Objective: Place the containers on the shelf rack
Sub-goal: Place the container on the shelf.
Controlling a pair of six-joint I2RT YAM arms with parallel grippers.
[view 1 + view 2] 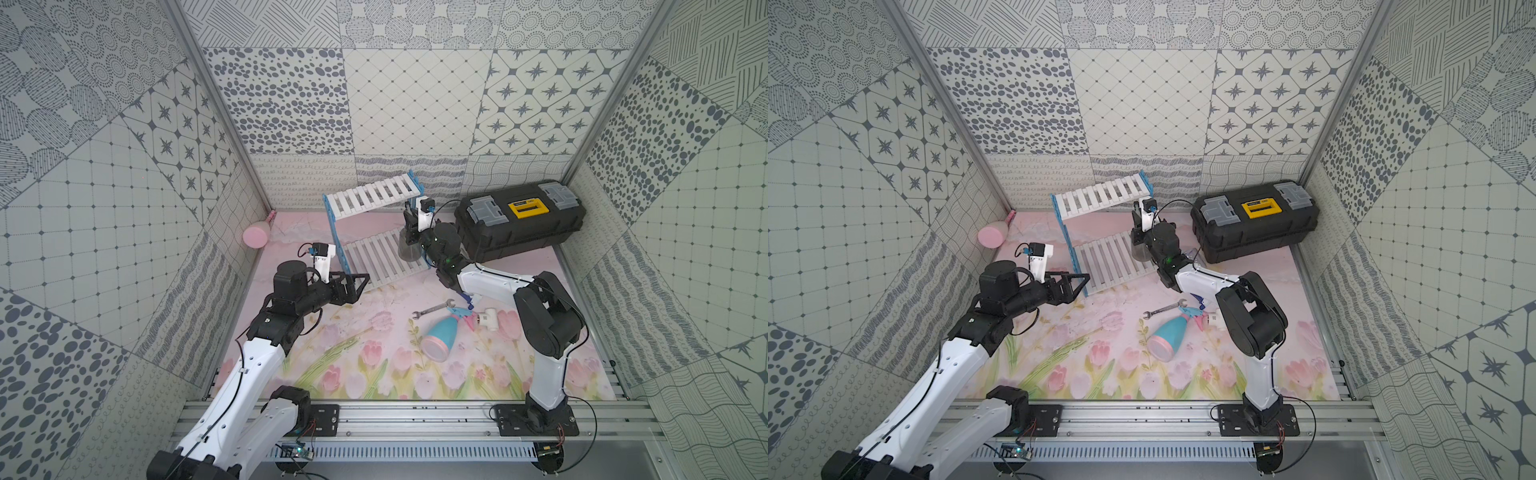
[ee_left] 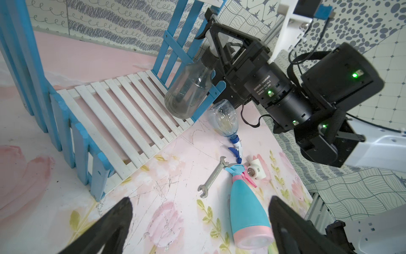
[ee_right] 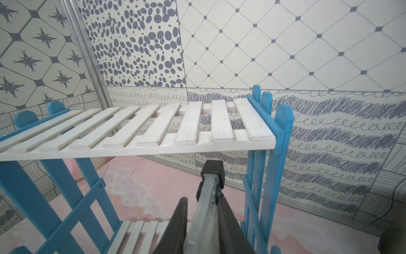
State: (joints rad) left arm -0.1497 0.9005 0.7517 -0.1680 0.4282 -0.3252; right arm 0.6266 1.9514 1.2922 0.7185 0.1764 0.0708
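Top views both show us a booth walled in grey-and-white patterned panels (image 1: 415, 104), floored with a pink tulip-print mat (image 1: 353, 365), an aluminium rail (image 1: 415, 411) along the near edge. The shelf rack (image 1: 370, 199) stands far centre; the black toolbox (image 1: 519, 220) sits to its right. The right gripper (image 1: 409, 230) is clamped on the neck of the smoky bottle (image 1: 407, 251), which hangs tilted over the right end of the lower shelf; we cannot tell whether it touches the slats. The left gripper (image 1: 360, 288) hovers with jaws spread wide, empty, by the rack's near left corner. The teal bottle (image 1: 440, 338) lies on the mat near right, beside a wrench (image 1: 434, 309) and a white pipe fitting (image 1: 488, 318). The clear bottle (image 2: 225, 119) lies on the mat just off the rack's right side. The cream-pink bottle (image 1: 255, 237) lies in the far left corner against the wall.
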